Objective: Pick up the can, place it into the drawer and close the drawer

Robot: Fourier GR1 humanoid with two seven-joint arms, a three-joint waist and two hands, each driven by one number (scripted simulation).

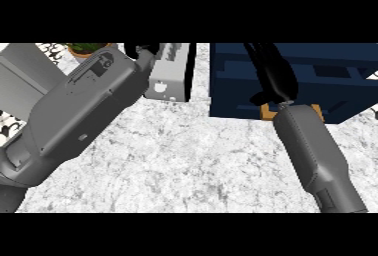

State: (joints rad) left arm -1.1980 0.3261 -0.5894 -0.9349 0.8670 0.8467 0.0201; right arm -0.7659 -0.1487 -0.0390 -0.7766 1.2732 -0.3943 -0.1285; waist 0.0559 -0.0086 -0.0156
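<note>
Fingers on black right hand (273,75): straight, pressed together, stretched over dark blue boxy drawer (339,80). No can in sight, maybe hidden under hand. Black left hand (142,50) up by grey metal box (168,75). Best done slowly: keep can upright, set deep inside, then push shut.

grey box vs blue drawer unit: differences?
The grey box is pale grey; the drawer unit is dark blue. The drawer unit looks far wider than the grey box. The drawer unit's front has deep recesses; the grey box's shows only a small mark. Both stand at the back of the marble counter.
</note>
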